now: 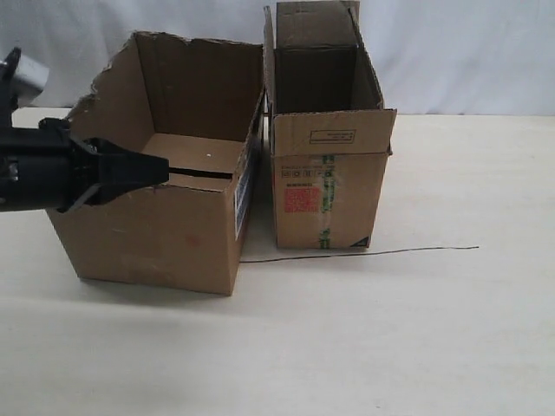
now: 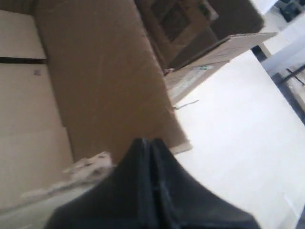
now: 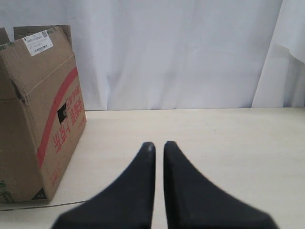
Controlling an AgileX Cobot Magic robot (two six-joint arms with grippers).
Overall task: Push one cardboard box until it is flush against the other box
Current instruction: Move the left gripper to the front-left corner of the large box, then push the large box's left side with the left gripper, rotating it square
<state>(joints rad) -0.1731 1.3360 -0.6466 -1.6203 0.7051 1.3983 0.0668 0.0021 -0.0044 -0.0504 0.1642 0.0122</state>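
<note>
The wide cardboard box [image 1: 165, 217], with ragged torn top edges and a white label on its side, stands on the left. The other box [image 1: 328, 186], narrower, with red print and green-striped tape, stands just to its right. The two nearly meet at the top and a narrow gap shows lower down. My left gripper [image 1: 163, 170] is shut and empty, its tip at the top of the wide box's near wall. In the left wrist view the shut left gripper [image 2: 147, 142] points along the cardboard box [image 2: 100, 81] toward the other box [image 2: 209, 55]. My right gripper [image 3: 159, 145] hangs above the table with only a thin slit between its fingers, holding nothing, and the other box [image 3: 40, 109] stands apart from it.
A thin black wire [image 1: 364, 252] lies on the pale table [image 1: 390, 338] in front of the narrower box. A white curtain [image 3: 181, 52] hangs behind the table.
</note>
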